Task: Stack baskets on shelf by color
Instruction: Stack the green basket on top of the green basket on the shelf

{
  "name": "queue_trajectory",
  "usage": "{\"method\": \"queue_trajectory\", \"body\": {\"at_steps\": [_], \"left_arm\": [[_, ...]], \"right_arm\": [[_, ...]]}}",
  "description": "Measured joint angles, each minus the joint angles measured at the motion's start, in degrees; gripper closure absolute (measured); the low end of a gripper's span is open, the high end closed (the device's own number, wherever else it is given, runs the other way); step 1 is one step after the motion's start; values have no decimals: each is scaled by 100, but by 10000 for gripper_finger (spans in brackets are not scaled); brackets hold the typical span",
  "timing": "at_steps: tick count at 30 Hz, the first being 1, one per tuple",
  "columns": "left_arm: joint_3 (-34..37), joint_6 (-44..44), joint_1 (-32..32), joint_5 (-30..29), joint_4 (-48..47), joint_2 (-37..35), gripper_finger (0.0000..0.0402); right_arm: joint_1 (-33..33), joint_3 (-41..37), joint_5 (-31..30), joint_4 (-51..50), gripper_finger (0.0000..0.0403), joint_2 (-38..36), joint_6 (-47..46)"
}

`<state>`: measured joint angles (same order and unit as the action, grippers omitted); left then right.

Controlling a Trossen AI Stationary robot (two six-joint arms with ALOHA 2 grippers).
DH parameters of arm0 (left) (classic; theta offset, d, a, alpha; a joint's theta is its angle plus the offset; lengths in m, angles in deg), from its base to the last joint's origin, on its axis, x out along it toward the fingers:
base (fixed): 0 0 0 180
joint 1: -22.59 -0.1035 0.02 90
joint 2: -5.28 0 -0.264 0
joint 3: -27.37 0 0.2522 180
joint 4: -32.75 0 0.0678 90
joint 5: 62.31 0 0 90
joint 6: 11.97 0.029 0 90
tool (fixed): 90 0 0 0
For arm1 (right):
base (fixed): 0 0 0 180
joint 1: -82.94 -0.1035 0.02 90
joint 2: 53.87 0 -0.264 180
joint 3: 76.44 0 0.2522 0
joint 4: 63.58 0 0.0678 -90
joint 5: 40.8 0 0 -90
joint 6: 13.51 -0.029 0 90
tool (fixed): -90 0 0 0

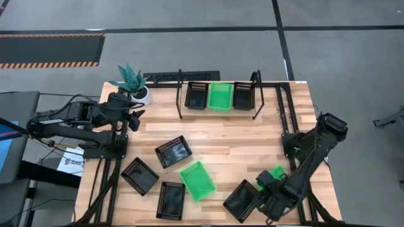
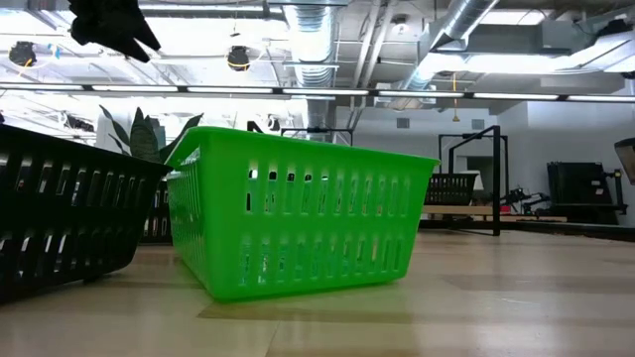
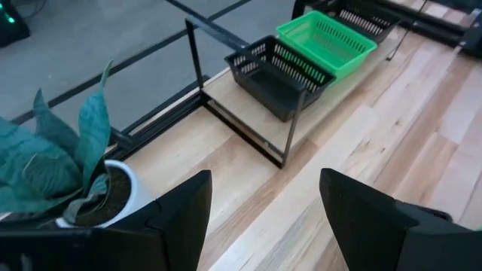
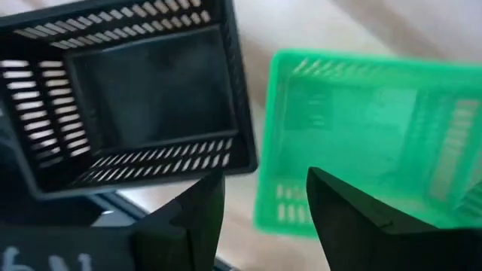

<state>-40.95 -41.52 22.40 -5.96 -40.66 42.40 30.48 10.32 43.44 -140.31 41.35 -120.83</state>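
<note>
Left gripper [image 1: 134, 117] open beside the plant [image 1: 130, 81], left of the shelf [image 1: 219, 96]. On the shelf: black, green, black baskets. Well in front of it, right gripper [image 1: 264, 192], fingers apart, over a black basket [image 1: 242, 200] and green basket [image 1: 275, 173].

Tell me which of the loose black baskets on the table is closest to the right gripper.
The black basket at the table's near edge, right beside the right gripper. The other loose black ones lie farther left, beyond the green basket.

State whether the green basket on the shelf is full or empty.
Empty: the green basket on the shelf shows a bare floor inside.
</note>
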Motion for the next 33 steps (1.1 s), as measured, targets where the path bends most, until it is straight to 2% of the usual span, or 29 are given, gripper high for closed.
{"method": "queue_trajectory", "body": {"at_steps": [6,17,33], "left_arm": [[0,141,0,2,173,-1,166],[0,-79,0,68,169,-2,166],[0,-132,0,33,171,0,166]], "right_arm": [[-296,0,-19,104,195,2,-376],[-202,0,-68,132,196,3,63],[-367,-8,-29,417,207,646,69]]}}
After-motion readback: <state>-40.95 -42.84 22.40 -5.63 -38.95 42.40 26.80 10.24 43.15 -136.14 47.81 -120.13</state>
